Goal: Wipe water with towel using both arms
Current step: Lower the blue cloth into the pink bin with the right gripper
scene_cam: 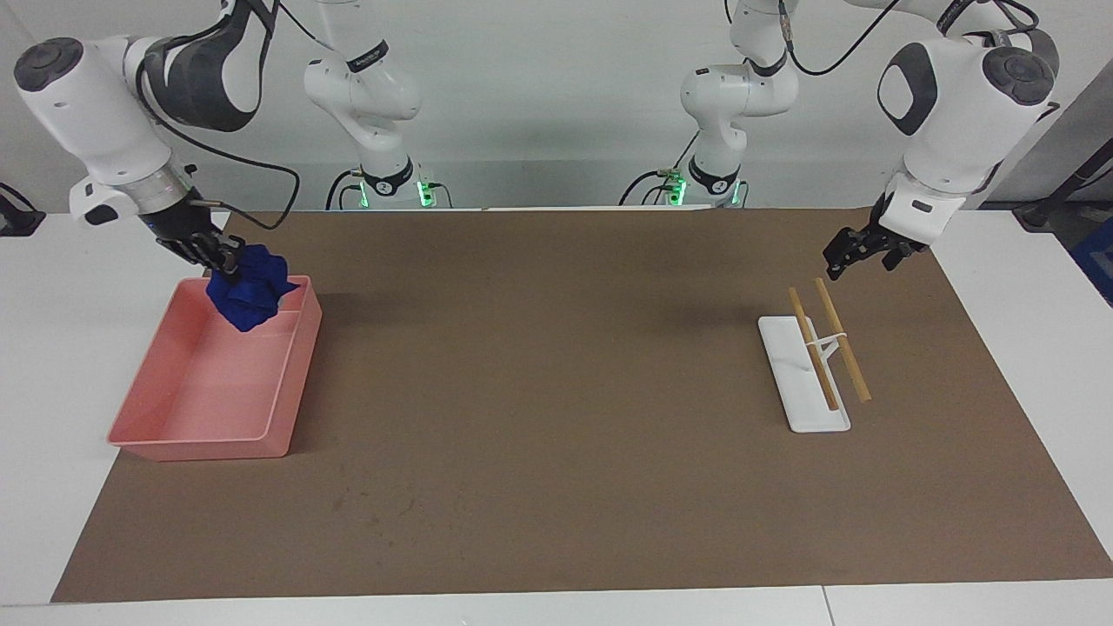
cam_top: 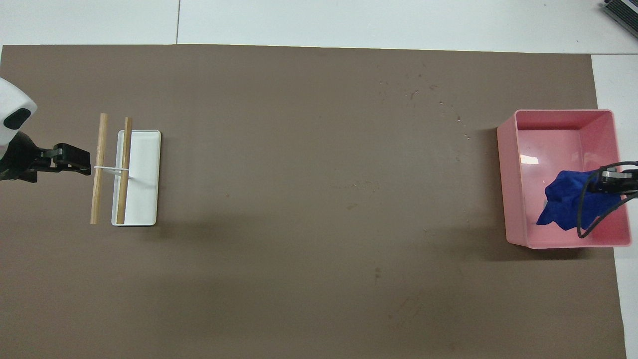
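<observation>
Facing view: the right gripper (scene_cam: 219,255) has its jaws closed on the blue towel (scene_cam: 252,291), which hangs bunched over the robot-side part of the pink tray (scene_cam: 296,382), at the right arm's end of the worktop (scene_cam: 556,487). The left gripper (scene_cam: 856,252) hovers over the brown mat (scene_cam: 556,391) near the robot-side edge at the left arm's end, just by a white holder (scene_cam: 804,409) carrying two wooden sticks (scene_cam: 842,339); its jaws are wide open and grip nothing, though the angle is poor. No wet blotch shows clearly here.

Overhead view: the towel (cam_top: 568,204) sits w/in the tray (cam_top: 513,189) outline, pinched by the right gripper (cam_top: 605,180) approx. at one upper fold. The left gripper (cam_top: 70,160) points at the sticks (cam_top: 99,169) beside the holder (cam_top: 147,174). Only faint dry-looking specks mark the mat (cam_top: 299,274); the water cannot be picked out.

Handling, as a judgement: the cloth is light, soft and limp, so it will droop and swing from a single pinch. A grip on a thick bundle of folds should hold best; a second pinch by the other arm would spread it for wiping.
</observation>
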### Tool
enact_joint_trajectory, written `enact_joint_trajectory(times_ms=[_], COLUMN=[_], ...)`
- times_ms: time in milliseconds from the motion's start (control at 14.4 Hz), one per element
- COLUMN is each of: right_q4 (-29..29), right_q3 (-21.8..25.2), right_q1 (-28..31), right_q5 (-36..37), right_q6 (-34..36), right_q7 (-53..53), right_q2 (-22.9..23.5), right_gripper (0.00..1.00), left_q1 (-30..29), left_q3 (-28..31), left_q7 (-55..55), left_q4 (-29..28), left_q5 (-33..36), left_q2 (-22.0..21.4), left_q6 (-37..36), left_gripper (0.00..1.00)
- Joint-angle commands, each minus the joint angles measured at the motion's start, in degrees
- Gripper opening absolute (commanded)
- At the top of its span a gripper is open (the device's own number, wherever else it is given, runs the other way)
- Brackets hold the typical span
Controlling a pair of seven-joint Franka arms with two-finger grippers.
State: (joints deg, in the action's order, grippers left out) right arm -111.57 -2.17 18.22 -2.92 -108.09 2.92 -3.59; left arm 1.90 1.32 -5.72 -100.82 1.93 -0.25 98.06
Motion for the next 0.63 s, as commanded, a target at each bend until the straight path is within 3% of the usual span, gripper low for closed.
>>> enact_joint_trajectory(times_ms=[0, 557], right_q4=[-2.3, -9.4], right_q3=[-0.7, -0.8], right_q1=[3.8, 3.6], right_q5=[1.0, 0.9], right_q6=[-4.4, -10.9], right_q7=[5.8, 0.8], right_q2=[3.7, 5.7], right_gripper=[0.0, 0.0], left_q1=[1.6, 2.4], left_q3=[0.9, -1.1], left_q7=[-0.3, -0.5], left_q4=[0.5, 3.1], left_q5=[-0.9, -2.2], left_q2=[-1.1, -1.1], left_q6=[-0.9, -2.0], left_gripper=[1.0, 1.0])
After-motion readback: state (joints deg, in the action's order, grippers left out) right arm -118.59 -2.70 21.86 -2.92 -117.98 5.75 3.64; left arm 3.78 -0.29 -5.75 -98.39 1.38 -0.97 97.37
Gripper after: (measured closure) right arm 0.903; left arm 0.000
